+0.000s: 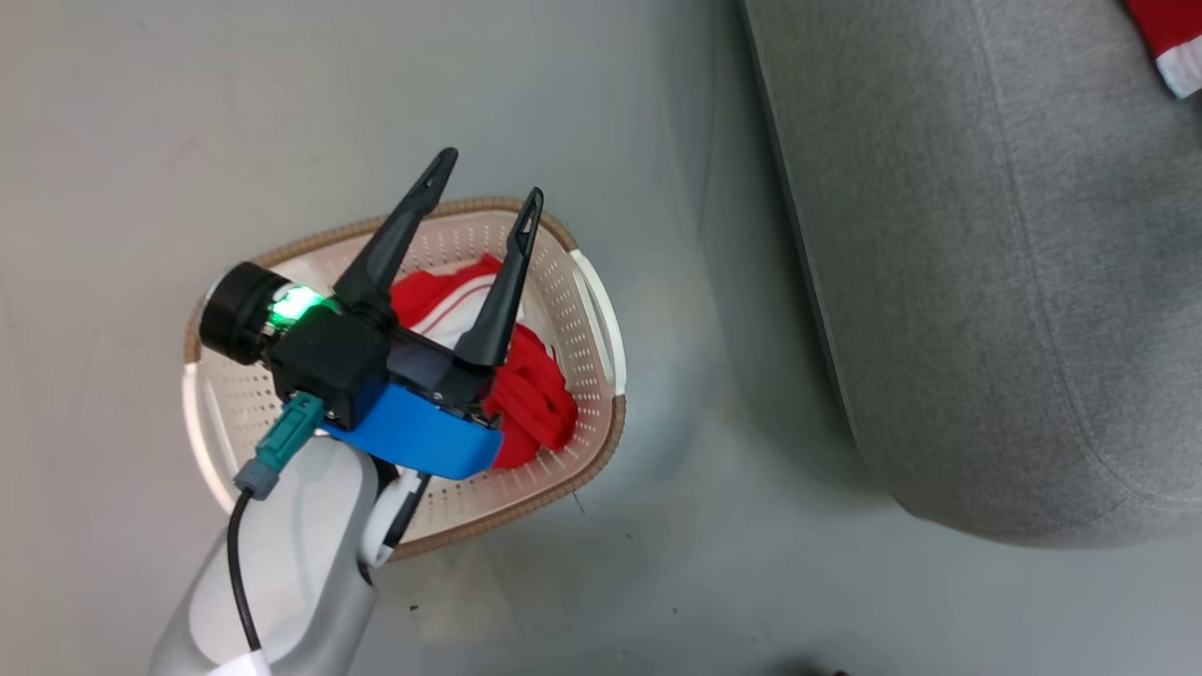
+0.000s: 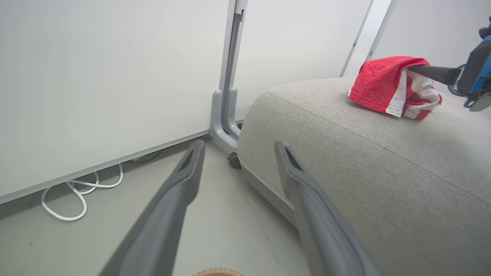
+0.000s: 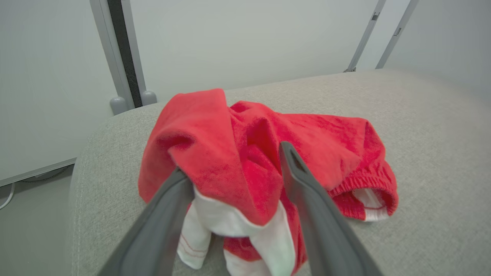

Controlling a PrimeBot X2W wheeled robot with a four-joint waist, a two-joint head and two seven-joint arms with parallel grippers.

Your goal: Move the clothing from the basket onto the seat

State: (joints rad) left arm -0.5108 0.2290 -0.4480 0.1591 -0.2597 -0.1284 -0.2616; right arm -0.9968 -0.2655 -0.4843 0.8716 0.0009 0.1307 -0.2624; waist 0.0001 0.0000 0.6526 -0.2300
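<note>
The cream basket (image 1: 601, 451) stands on the floor with a red-and-white piece of clothing (image 1: 531, 394) bunched inside. Above it hovers my left gripper (image 1: 492, 176), open and empty, its fingers (image 2: 180, 184) pointing toward the seat's edge. The grey seat (image 1: 986, 282) lies to the right. On it rests a second red-and-white garment (image 3: 326, 142), partly draped over one fingertip of my right gripper (image 3: 233, 161), whose jaws stand wide apart around the cloth. The left wrist view shows that garment (image 2: 383, 80) on the seat (image 2: 364, 161) with a right finger (image 2: 429, 71) poking into it.
White partition panels stand behind the seat, joined by a grey post with a foot (image 2: 226, 115) at the seat's corner. A white cable (image 2: 76, 191) loops on the floor along the panel. Bare floor separates basket and seat.
</note>
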